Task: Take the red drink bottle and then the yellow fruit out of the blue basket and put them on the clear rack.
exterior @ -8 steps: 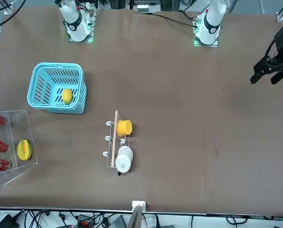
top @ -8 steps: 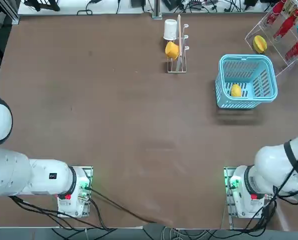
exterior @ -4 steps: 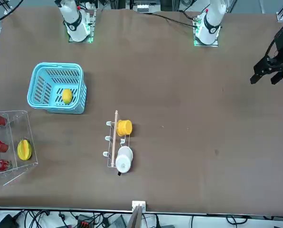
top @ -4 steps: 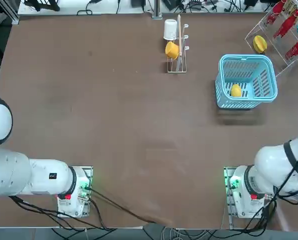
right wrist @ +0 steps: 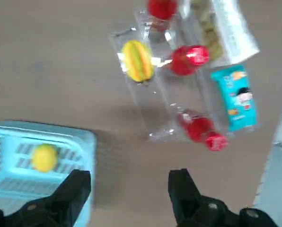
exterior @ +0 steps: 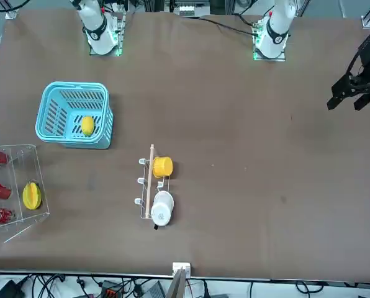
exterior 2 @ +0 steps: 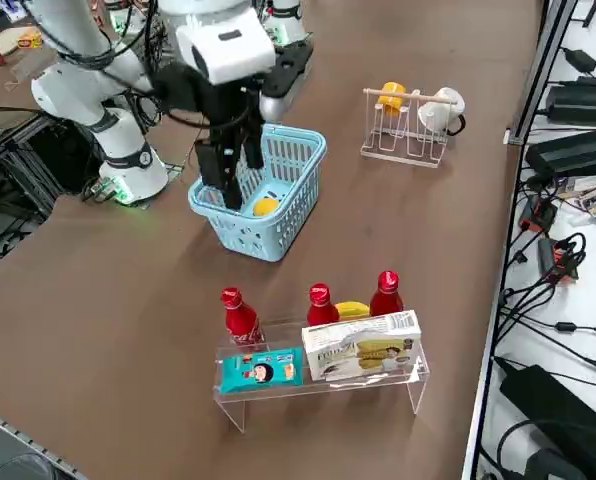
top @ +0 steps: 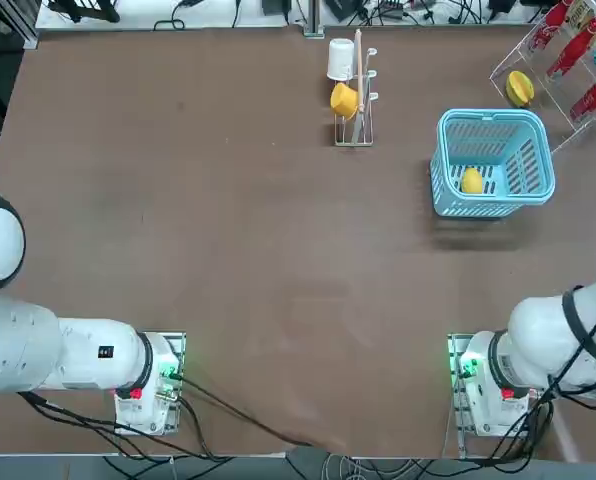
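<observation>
Hovering with fingers spread and empty, the right gripper (exterior 2: 232, 172) should drop squarely over the yellow fruit (exterior 2: 266, 206) — alone in the blue basket (exterior 2: 296, 212) — avoiding the slotted walls, then carry it to the clear rack (exterior 2: 408, 380).

We saw two small changes: in the top view, the right arm's (top: 563, 335) white link, at about 4 o'clock of the table, had dropped a little toward 6 o'clock, so its upper edge met the picture's edge lower than half a second before; the front view showed the black cable at the top left moved up; the right gripper (exterior 2: 233, 180) hung over the blue basket's (exterior 2: 308, 150) rim with its fingers apart and nothing between them, in views we could not hold against earlier ones.
</observation>
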